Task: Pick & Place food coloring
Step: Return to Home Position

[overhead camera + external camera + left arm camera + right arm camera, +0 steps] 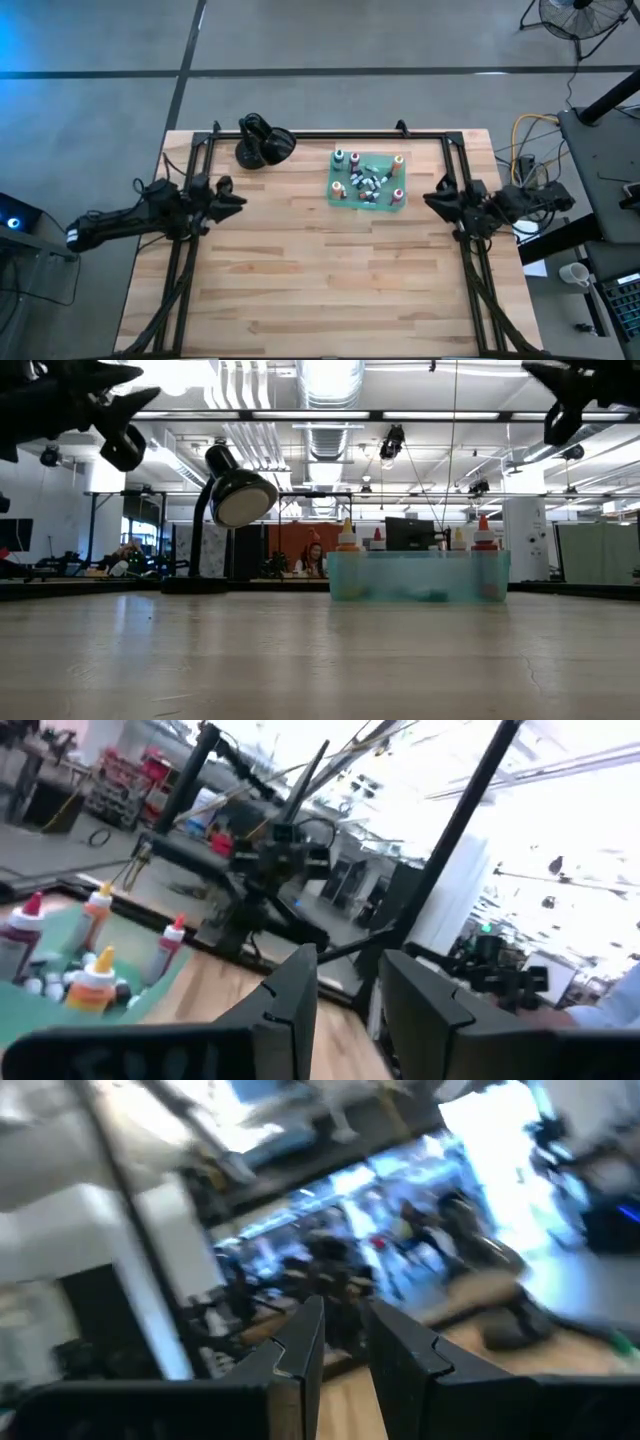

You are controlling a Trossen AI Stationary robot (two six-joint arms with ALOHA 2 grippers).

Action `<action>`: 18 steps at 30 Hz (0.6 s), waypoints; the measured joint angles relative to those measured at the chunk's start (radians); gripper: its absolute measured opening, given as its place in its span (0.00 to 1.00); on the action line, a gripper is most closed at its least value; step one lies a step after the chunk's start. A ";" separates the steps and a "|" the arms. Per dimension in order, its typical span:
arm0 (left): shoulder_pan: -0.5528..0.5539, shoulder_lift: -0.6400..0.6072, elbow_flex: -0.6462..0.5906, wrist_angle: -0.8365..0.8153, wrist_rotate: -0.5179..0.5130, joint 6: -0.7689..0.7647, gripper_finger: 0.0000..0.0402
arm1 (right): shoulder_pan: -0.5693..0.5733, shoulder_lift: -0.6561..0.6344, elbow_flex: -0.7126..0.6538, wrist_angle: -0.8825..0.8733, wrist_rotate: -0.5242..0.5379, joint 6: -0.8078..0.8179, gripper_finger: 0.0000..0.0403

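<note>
Several tiny food coloring bottles (pixel 368 184) sit in a flat teal tray (pixel 378 163) at the table's far side, right of centre. Some stand upright by its corners; others lie in a heap at its middle. The left wrist view shows a few of the bottles (pixel 95 982) upright on the tray (pixel 140 955). My left gripper (pixel 238 200) hangs raised at the table's left edge, partly open and empty. My right gripper (pixel 430 200) hangs raised at the right edge, also partly open and empty. Both are well away from the tray.
A black desk lamp (pixel 262 143) stands at the far left of the tray, its head (pixel 238 495) bent over the table. A black frame (pixel 330 133) runs along the table's far edge and both sides. Bare wood lies between the arms and toward the near edge.
</note>
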 joint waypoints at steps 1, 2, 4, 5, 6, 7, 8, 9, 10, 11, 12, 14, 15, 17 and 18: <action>0.002 -0.007 -0.007 0.000 0.000 0.011 0.21 | 0.000 -0.001 -0.009 0.033 -0.029 -0.025 0.17; 0.003 -0.016 -0.018 -0.012 0.000 0.021 0.21 | 0.000 -0.003 -0.017 0.057 -0.042 -0.042 0.17; 0.004 -0.034 -0.032 -0.010 0.000 0.032 0.21 | -0.001 -0.009 -0.036 0.067 -0.038 -0.057 0.17; 0.004 -0.043 -0.040 -0.004 0.000 0.033 0.21 | -0.001 -0.012 -0.046 0.063 -0.036 -0.068 0.17; 0.004 -0.058 -0.049 -0.003 0.001 0.038 0.21 | -0.001 -0.014 -0.057 0.061 -0.036 -0.080 0.17; 0.004 -0.072 -0.056 0.002 0.008 0.044 0.21 | -0.001 -0.020 -0.068 0.073 -0.036 -0.090 0.17; 0.004 -0.087 -0.060 0.007 0.020 0.054 0.21 | -0.001 -0.020 -0.083 0.107 -0.036 -0.101 0.17; 0.004 -0.103 -0.063 0.004 0.029 0.065 0.21 | -0.001 -0.020 -0.099 0.151 -0.035 -0.114 0.17; 0.004 -0.118 -0.064 0.002 0.038 0.077 0.21 | -0.001 -0.020 -0.117 0.195 -0.036 -0.133 0.17; 0.004 -0.131 -0.065 0.002 0.050 0.087 0.21 | -0.001 -0.020 -0.130 0.210 -0.035 -0.148 0.17; 0.004 -0.144 -0.068 -0.002 0.056 0.091 0.21 | -0.001 -0.019 -0.130 0.200 -0.027 -0.157 0.17; 0.004 -0.160 -0.076 -0.035 0.062 0.082 0.21 | -0.001 -0.016 -0.130 0.182 -0.001 -0.157 0.17; 0.004 -0.159 -0.077 -0.040 0.062 0.076 0.21 | -0.001 -0.016 -0.130 0.181 0.010 -0.154 0.17; 0.003 -0.156 -0.077 -0.040 0.062 0.066 0.21 | -0.001 -0.017 -0.130 0.174 0.013 -0.152 0.17; 0.003 -0.153 -0.077 -0.040 0.062 0.065 0.21 | -0.001 -0.016 -0.130 0.172 0.013 -0.154 0.17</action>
